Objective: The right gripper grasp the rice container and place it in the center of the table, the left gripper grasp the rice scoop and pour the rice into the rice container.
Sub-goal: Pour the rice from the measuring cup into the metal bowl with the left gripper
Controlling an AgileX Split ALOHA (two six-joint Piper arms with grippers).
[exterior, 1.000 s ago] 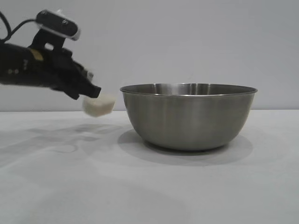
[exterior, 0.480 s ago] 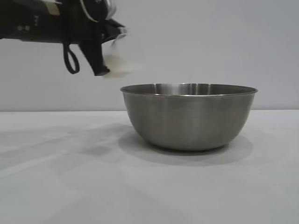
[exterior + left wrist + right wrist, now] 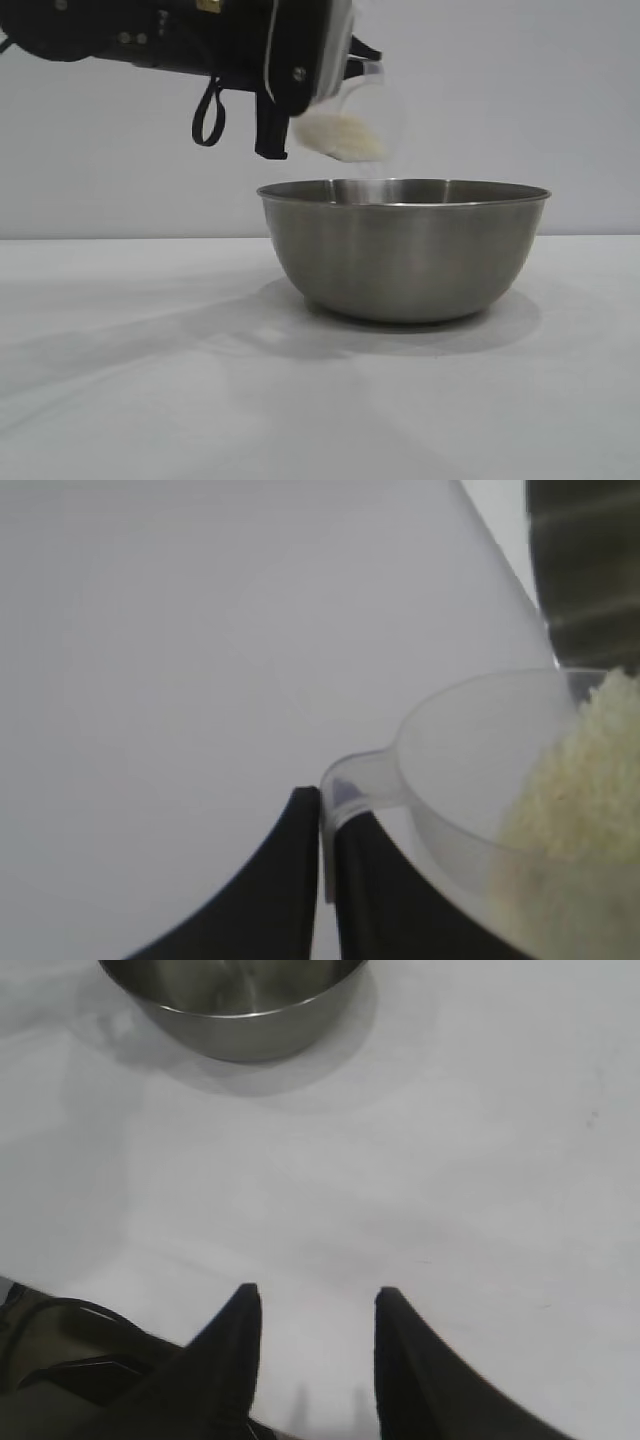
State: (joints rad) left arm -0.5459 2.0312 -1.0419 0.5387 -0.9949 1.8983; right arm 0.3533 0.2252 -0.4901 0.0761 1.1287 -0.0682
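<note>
Table (image 3: pixel 120 380) bearing the bowl (image 3: pixel 404 250) upright at its middle. Left gripper (image 3: pixel 325 865) above the bowl's left rim, clamped on the handle of the scoop (image 3: pixel 450 750), tilted, rice (image 3: pixel 340 135) heaped at its lip. Right gripper (image 3: pixel 315 1305) well apart from the bowl, fingers parted, holding nothing.

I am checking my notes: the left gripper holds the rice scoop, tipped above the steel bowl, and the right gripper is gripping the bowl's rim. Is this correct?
Only the last part is wrong. In the right wrist view, the right gripper is open above the bare table, apart from the steel bowl.
</note>
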